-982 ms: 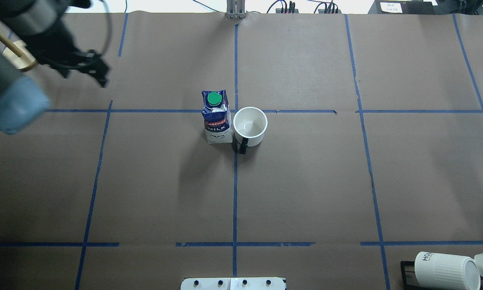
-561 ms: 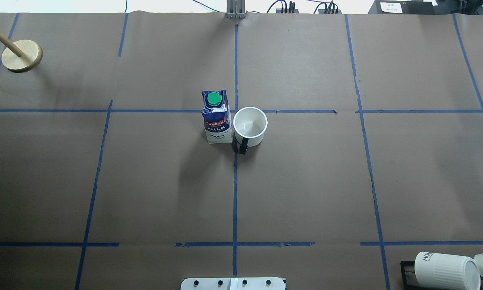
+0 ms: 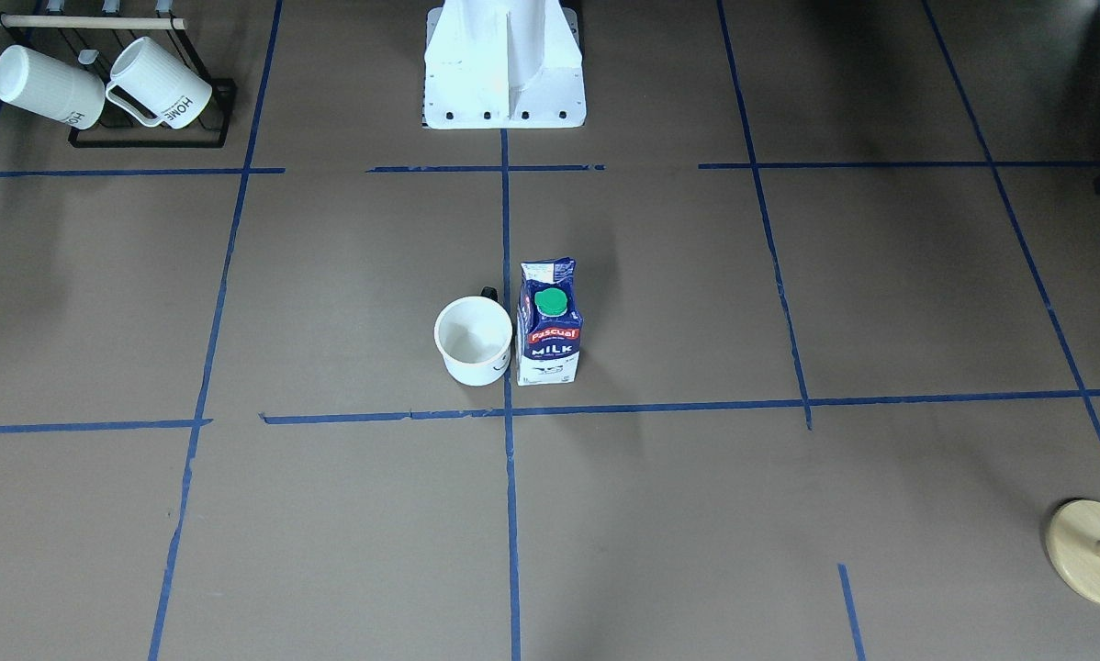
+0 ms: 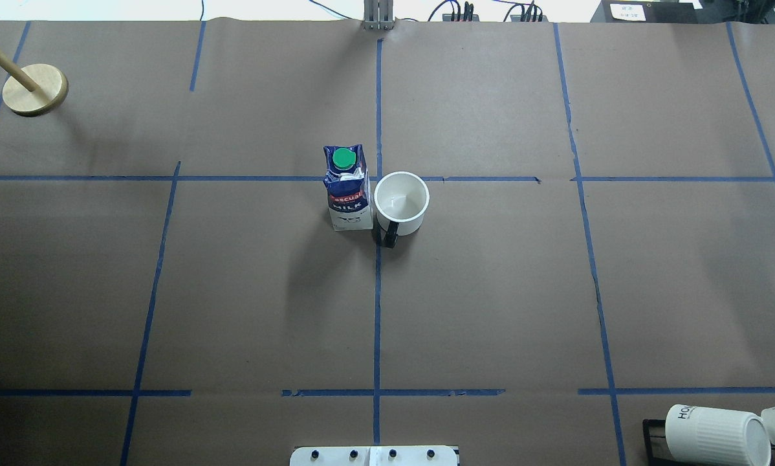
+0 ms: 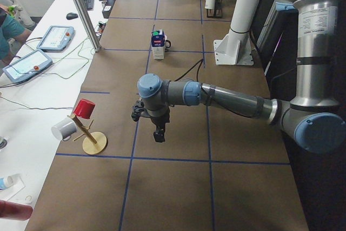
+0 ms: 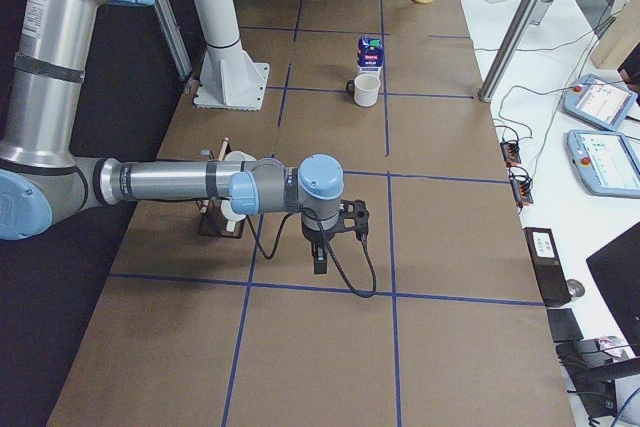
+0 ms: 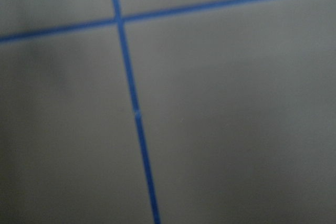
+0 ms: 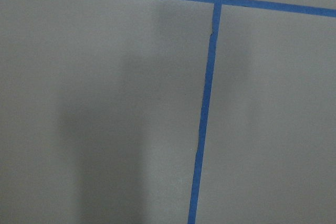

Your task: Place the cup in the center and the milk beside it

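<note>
The cup (image 4: 400, 202), white with a black handle, stands upright at the center (image 4: 378, 178), where the long blue tape lines cross. The milk (image 4: 347, 194) stands upright close beside it, with a slight gap between them. Both also show in the front-facing view: the cup (image 3: 473, 340) and the milk (image 3: 550, 330). My left gripper (image 5: 158, 133) hangs over bare table far from them, seen only from the side. My right gripper (image 6: 320, 262) likewise hangs over bare table at the other end. Both grippers are open. Both wrist views show only brown surface and blue tape.
A wooden mug tree (image 4: 35, 90) stands at the far left corner, carrying a red cup (image 5: 84, 108) and a white cup (image 5: 64, 129). A black rack (image 3: 151, 138) with two ribbed HOME mugs (image 3: 160, 83) sits near the robot's right. The white robot base (image 3: 504, 64) is at the near edge.
My left arm has pulled out of the overhead view to the left, uncovering the mug tree. The cup and the milk have not moved.
</note>
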